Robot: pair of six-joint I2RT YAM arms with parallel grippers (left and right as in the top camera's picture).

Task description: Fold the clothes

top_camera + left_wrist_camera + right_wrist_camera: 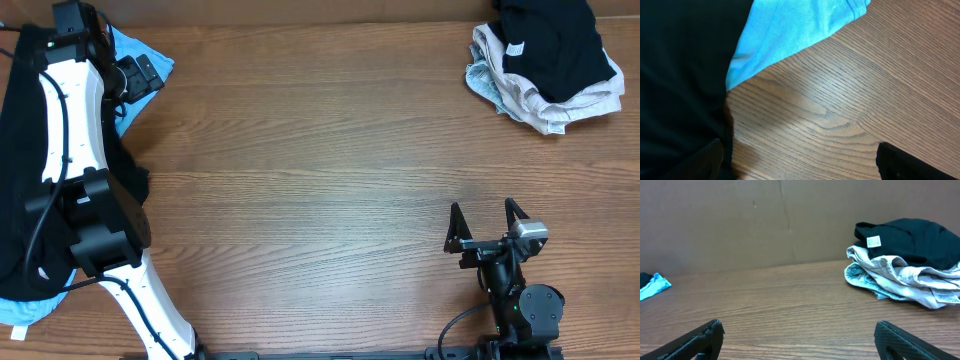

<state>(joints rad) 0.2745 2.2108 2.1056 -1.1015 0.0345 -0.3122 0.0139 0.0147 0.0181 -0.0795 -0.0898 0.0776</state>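
The clothes lie in two heaps. At the table's left edge a black T-shirt (20, 180) lies spread over a light-blue one (150, 52), partly hidden by my left arm. My left gripper (148, 76) hovers open over the light-blue hem, holding nothing. In the left wrist view the black cloth (680, 75) and the light-blue cloth (790, 30) fill the left and top, and the left gripper (800, 162) spans bare wood. At the far right a black shirt (555, 45) tops crumpled white and pale-blue garments (530, 100). My right gripper (487, 215) stands open near the front edge, empty.
Wooden tabletop (320, 150) stretches between the two heaps. A brown cardboard wall (740, 220) stands behind the table's far edge. From the right wrist, the far pile (905, 260) sits to the right and a light-blue corner (654, 286) at far left.
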